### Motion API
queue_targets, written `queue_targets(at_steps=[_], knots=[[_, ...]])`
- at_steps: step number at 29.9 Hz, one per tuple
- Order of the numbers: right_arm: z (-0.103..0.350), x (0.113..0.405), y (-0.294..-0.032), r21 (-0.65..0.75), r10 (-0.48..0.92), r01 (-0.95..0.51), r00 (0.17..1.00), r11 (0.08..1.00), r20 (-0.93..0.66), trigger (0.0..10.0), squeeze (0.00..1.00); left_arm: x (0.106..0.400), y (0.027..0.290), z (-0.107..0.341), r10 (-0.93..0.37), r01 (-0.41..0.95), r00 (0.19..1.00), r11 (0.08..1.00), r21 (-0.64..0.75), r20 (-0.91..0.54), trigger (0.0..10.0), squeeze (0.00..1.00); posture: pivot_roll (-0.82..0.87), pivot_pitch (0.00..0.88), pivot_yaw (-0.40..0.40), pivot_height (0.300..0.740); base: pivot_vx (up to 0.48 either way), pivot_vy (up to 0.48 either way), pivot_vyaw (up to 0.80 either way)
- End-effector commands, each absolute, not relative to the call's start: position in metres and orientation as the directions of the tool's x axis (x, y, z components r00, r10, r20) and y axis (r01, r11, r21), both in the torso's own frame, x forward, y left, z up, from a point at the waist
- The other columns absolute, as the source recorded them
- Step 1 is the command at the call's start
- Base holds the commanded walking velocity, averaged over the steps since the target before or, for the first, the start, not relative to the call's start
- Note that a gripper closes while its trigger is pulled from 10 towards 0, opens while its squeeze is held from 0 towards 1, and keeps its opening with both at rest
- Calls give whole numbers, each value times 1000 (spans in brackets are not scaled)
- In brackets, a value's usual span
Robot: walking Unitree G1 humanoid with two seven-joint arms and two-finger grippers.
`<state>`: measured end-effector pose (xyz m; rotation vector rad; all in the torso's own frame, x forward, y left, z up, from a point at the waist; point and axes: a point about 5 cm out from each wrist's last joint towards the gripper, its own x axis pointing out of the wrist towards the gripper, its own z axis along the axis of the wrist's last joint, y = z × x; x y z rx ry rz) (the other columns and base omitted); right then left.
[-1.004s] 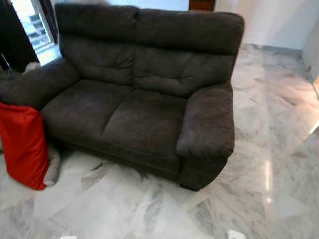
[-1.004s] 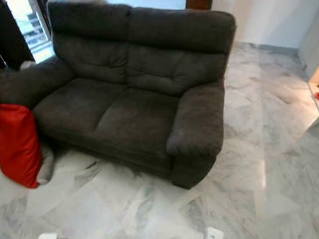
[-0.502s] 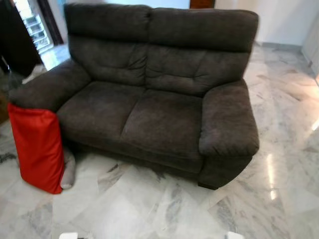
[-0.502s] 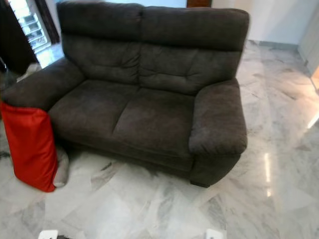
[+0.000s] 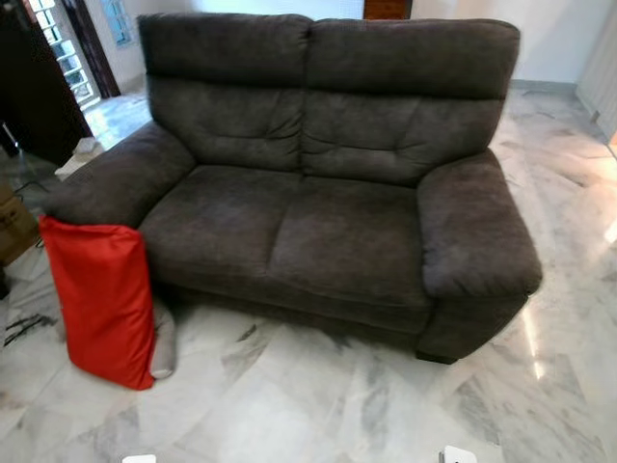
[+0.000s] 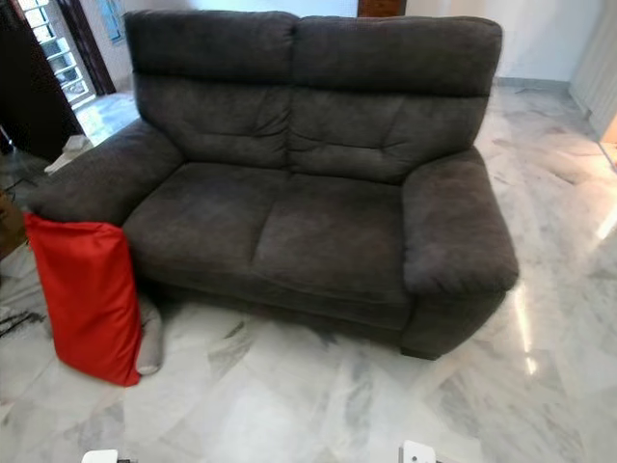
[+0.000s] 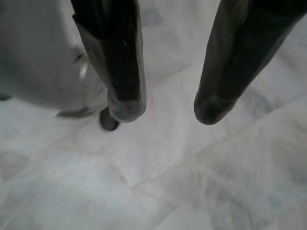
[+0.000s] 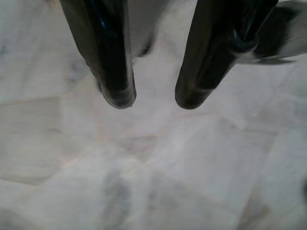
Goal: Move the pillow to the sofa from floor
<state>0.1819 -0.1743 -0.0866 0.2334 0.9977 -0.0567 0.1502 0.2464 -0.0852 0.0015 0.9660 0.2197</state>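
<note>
A red pillow [image 5: 102,304] stands upright on the marble floor, leaning against the front of the sofa's left armrest. The dark grey two-seat sofa [image 5: 318,222] sits ahead with bare seat cushions. A grey cushion or cloth [image 5: 164,342] lies on the floor tucked behind the pillow's lower edge. In the left wrist view my left gripper [image 7: 168,110] hangs open over bare marble. In the right wrist view my right gripper [image 8: 151,98] is likewise open above the floor, nothing between its fingers.
White-grey marble floor [image 5: 318,405] stretches in front and to the right of the sofa. A dark doorway and window [image 5: 43,68] are at the back left, with a cardboard box [image 5: 14,227] and clutter on the floor at the far left.
The whole picture has shifted right: the camera has turned left, bringing the red pillow fully into view. The pillow and sofa themselves have not moved.
</note>
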Motion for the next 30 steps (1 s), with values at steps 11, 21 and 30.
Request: queue_targets(at_steps=[11, 21, 30], knots=[[-89, 177, -177, 152, 58, 136, 529, 979, -847, 10000, 0, 148, 243, -87, 176, -189, 536, 978, 86, -826, 10000, 0, 56, 25, 28, 740, 0, 476, 0], [-89, 177, -175, 157, 63, 134, 531, 978, -845, 10000, 0, 148, 244, -87, 175, -187, 535, 979, 86, -827, 10000, 0, 59, 47, 28, 740, 0, 474, 0], [-89, 178, -173, 161, 65, 137, 531, 977, -845, 10000, 0, 148, 245, -87, 179, -194, 535, 977, 86, -826, 10000, 0, 60, 67, 30, 740, 0, 472, 0]])
